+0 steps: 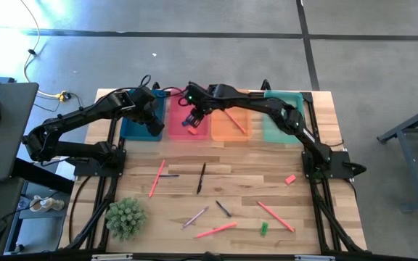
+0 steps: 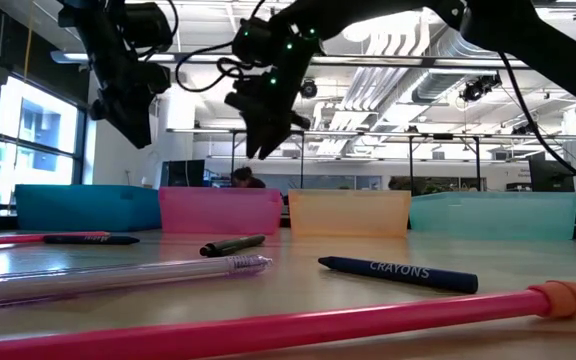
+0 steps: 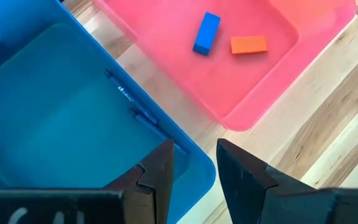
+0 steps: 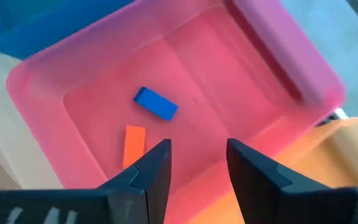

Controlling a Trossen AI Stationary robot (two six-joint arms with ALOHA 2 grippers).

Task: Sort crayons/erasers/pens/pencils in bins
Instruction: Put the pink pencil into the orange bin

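Four bins stand in a row at the table's far edge: blue (image 1: 133, 125), pink (image 1: 176, 127), orange (image 1: 227, 130) and teal-green (image 1: 278, 127). A blue eraser (image 4: 156, 102) and an orange-red eraser (image 4: 134, 143) lie on the pink bin's floor; they also show in the left wrist view (image 3: 206, 32). Two dark crayons lie in the blue bin. My left gripper (image 1: 154, 125) hangs open and empty over the blue bin's right side. My right gripper (image 1: 192, 119) hangs open and empty above the pink bin. A pink eraser (image 1: 290, 179) and a green eraser (image 1: 264, 228) lie on the table.
Loose sticks lie on the near half of the table: a pink pencil (image 1: 157, 177), a black pen (image 1: 202, 177), a purple pen (image 1: 194, 216), red pencils (image 1: 276, 216). An orange stick (image 1: 234, 119) lies in the orange bin. A green plant (image 1: 125, 217) stands near left.
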